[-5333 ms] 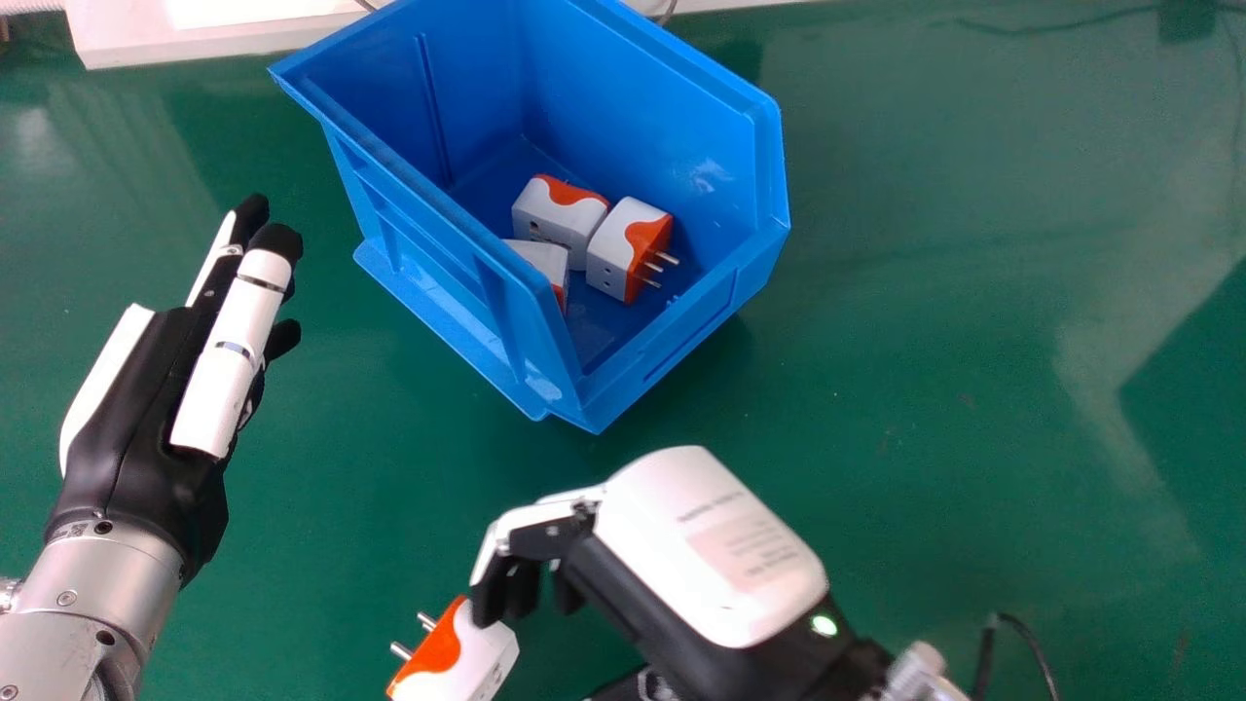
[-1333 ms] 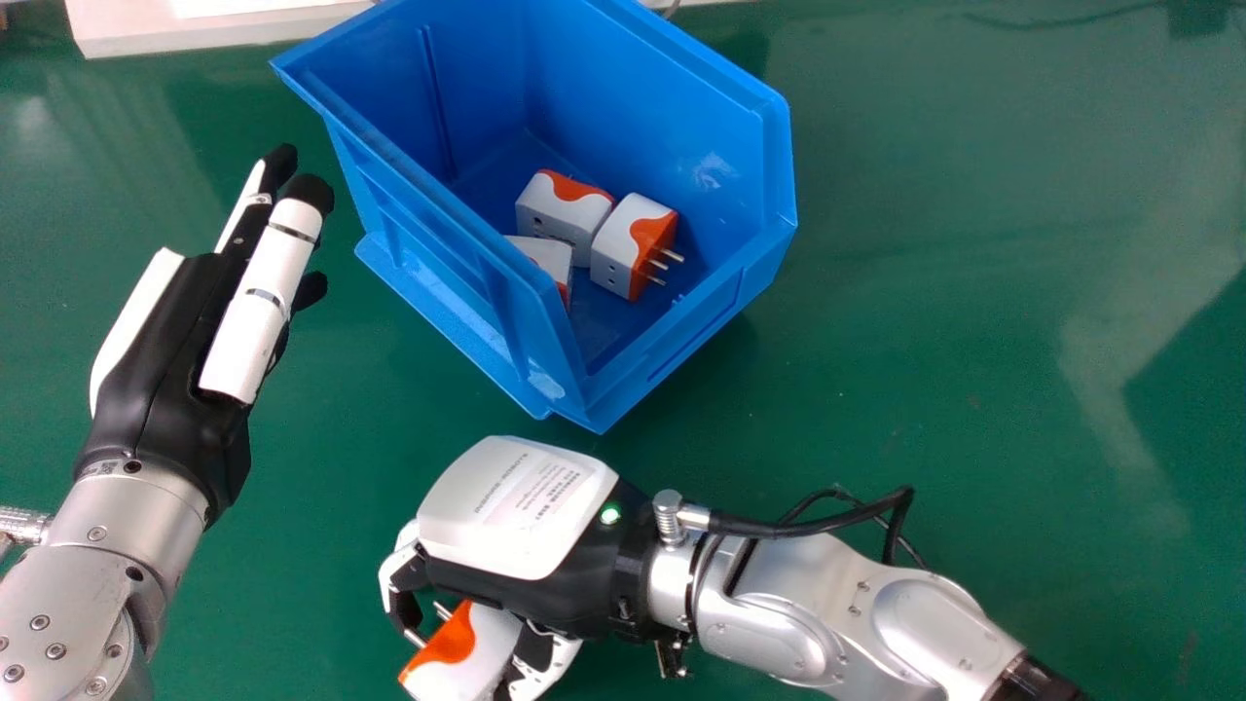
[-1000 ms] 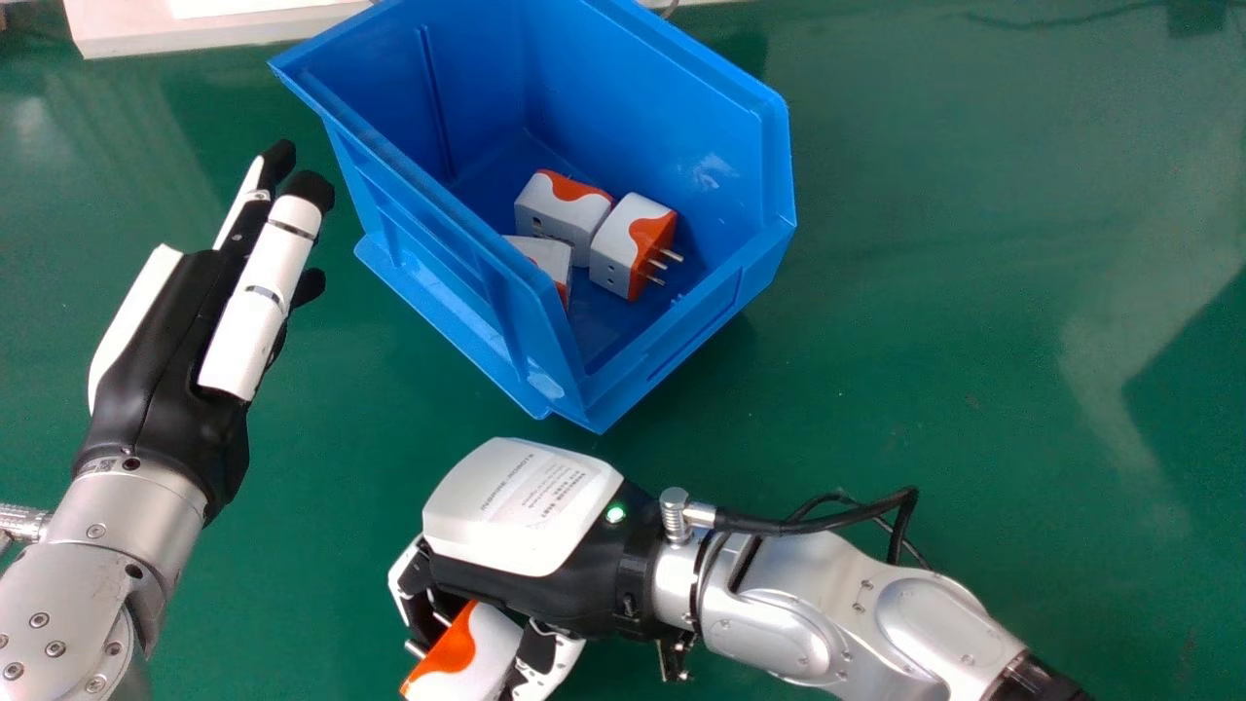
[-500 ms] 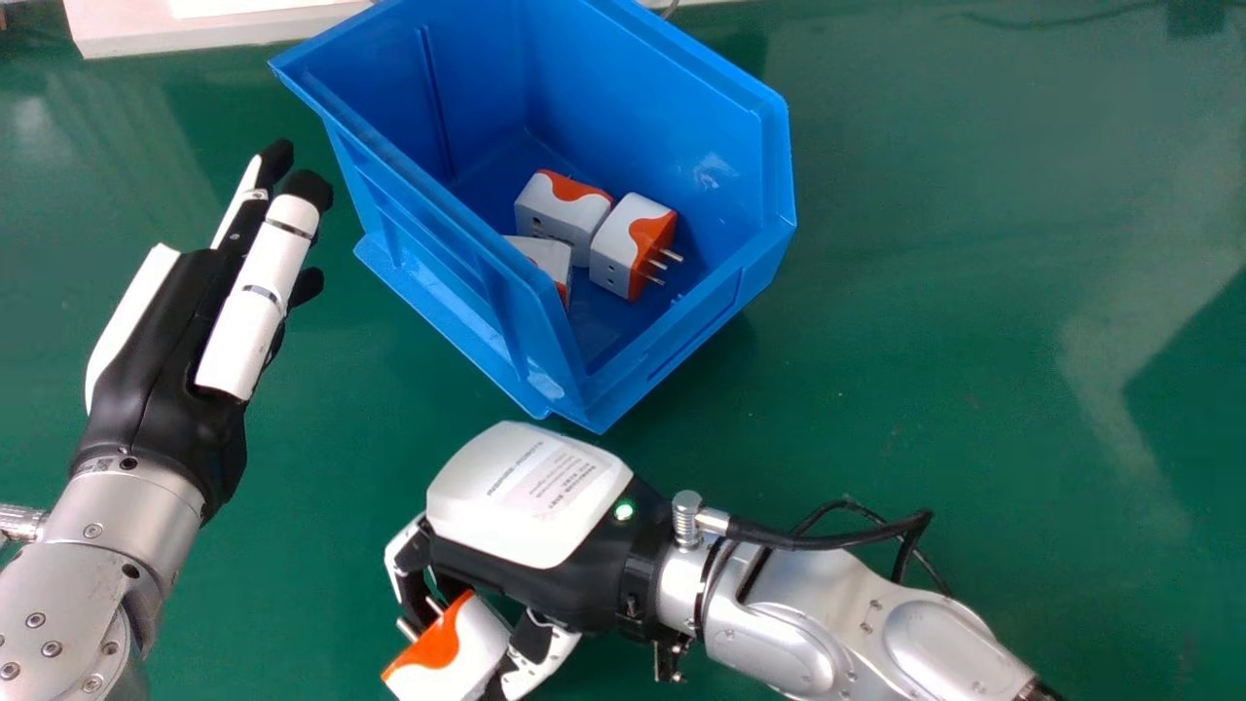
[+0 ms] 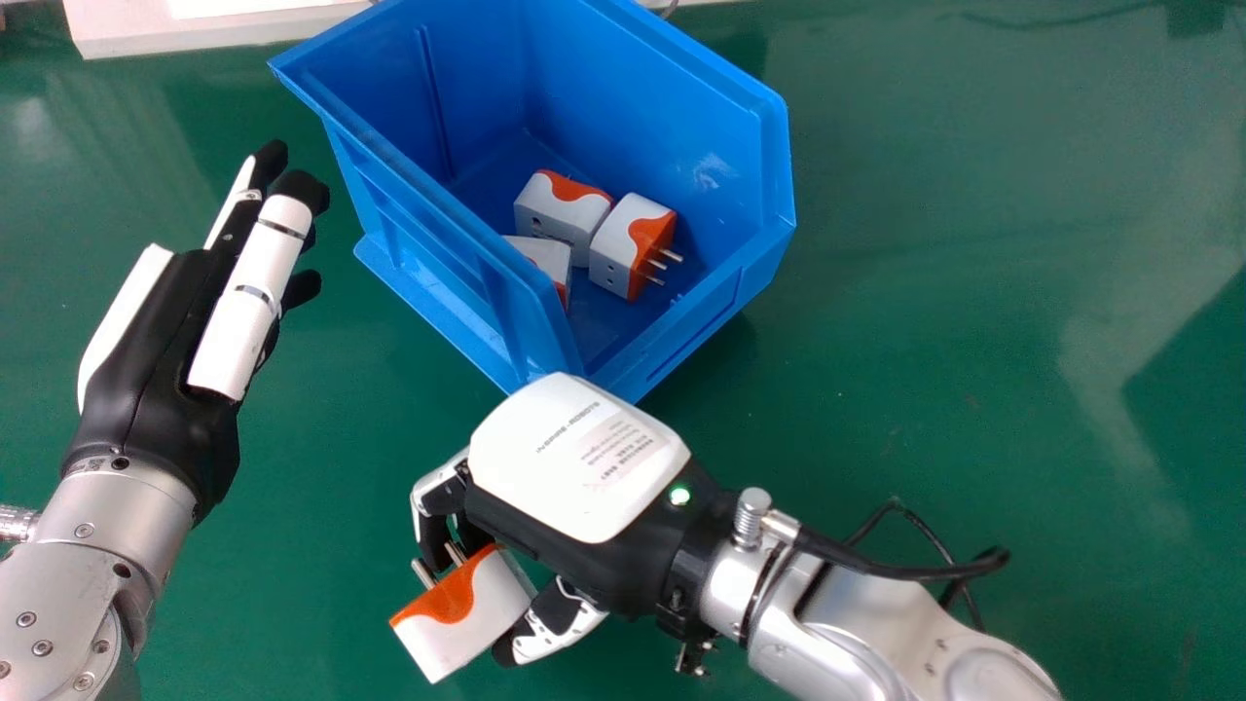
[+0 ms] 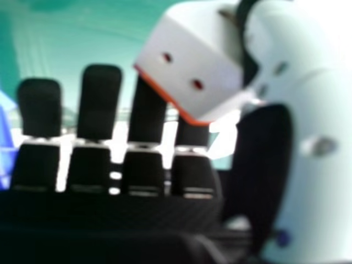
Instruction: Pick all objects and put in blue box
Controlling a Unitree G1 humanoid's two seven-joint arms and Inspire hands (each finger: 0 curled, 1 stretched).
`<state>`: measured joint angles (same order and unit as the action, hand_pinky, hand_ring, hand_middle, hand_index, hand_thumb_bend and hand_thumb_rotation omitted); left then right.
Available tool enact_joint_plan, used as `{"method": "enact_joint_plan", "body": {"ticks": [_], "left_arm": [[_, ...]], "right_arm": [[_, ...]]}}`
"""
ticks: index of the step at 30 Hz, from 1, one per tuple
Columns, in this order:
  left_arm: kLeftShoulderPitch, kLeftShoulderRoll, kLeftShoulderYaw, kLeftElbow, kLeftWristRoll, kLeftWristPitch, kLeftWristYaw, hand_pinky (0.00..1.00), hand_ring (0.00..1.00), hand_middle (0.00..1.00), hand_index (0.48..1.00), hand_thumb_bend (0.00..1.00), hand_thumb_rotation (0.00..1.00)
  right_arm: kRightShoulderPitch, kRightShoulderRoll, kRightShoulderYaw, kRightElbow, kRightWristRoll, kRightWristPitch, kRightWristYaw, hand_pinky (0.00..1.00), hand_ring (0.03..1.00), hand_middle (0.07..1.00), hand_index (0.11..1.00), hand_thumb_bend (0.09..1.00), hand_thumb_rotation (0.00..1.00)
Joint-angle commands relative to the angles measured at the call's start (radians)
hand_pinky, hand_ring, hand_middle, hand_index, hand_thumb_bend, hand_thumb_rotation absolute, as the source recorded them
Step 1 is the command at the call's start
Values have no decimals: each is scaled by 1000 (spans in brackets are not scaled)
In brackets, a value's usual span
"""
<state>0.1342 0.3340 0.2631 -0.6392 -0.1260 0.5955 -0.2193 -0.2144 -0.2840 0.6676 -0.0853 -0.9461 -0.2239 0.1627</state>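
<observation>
On a green table (image 5: 973, 292), your blue box (image 5: 428, 268) holds three adapters (image 5: 618, 248); your right hand (image 5: 579, 467) pinches a fourth adapter (image 5: 465, 613) outside, yet to go in; your left hand (image 5: 161, 380) has straight fingers

The left hand (image 5: 161, 375) is held toward the left edge of the tabletop (image 5: 973, 292) — fingers straight, aimed at the far edge, silver forearm (image 5: 122, 545) behind. The right forearm (image 5: 837, 604) slants in from the near edge, its hand (image 5: 584, 467) back-up and angled leftward — fingers (image 5: 430, 506) curled, thumb (image 5: 565, 623) opposite on the near side.
</observation>
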Motion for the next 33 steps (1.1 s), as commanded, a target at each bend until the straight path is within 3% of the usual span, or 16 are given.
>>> {"method": "enact_joint_plan", "body": {"ticks": [1,9,15,21,29,33], "left_arm": [[-7,16,15,-9,-6,-21,-7,930,970,954,1000,405,1000],[-7,20,23,-5,-13,-21,-12,928,969,953,1000,402,1000],[-6,24,39,6,-22,-23,-25,927,969,953,1000,401,1000],[-16,32,56,20,-38,-16,-36,928,969,953,1000,410,1000],[-28,40,73,30,-59,1,-38,933,971,956,1000,418,1000],[-34,42,75,37,-66,5,-37,935,972,957,1000,421,1000]], "right_arm": [[13,-6,-22,-72,8,5,14,355,417,498,487,516,0],[89,-46,-75,-189,16,16,39,372,429,508,472,512,0],[196,-90,-145,-293,12,28,32,365,430,512,473,507,0],[331,-124,-230,-407,11,68,57,358,436,514,484,503,0],[452,-138,-336,-519,1,119,78,356,438,509,488,501,0],[490,-140,-398,-560,-2,132,75,354,440,509,488,501,0]]}}
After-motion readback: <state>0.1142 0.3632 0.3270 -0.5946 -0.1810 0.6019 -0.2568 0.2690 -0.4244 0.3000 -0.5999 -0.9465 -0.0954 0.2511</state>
